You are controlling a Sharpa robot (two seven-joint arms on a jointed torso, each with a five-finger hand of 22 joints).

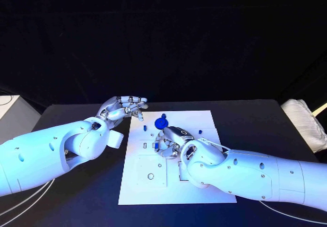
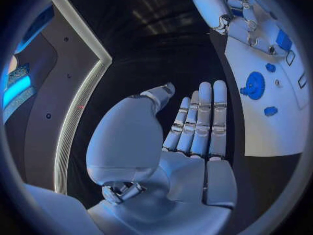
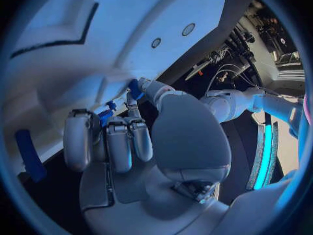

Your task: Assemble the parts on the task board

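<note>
The white task board (image 1: 204,184) lies in the middle of the black table. On its far half sits a round blue part (image 1: 160,123) with small blue pieces (image 1: 201,131) around it. My right hand (image 1: 170,140) is low over the board's middle, fingers curled. In the right wrist view its thumb and fingers (image 3: 120,141) pinch a small blue part (image 3: 133,87) above the board (image 3: 130,26). My left hand (image 1: 126,108) hovers at the board's far left corner. Its fingers (image 2: 199,122) are side by side, holding nothing. The round blue part (image 2: 253,84) lies to the right of them.
A blue bar-shaped piece (image 3: 29,154) lies on the board beside my right hand. The board's near half has square recesses and a small hole (image 1: 150,176). A white box (image 1: 10,113) stands at the table's left, and a pale padded object (image 1: 303,123) at its right edge.
</note>
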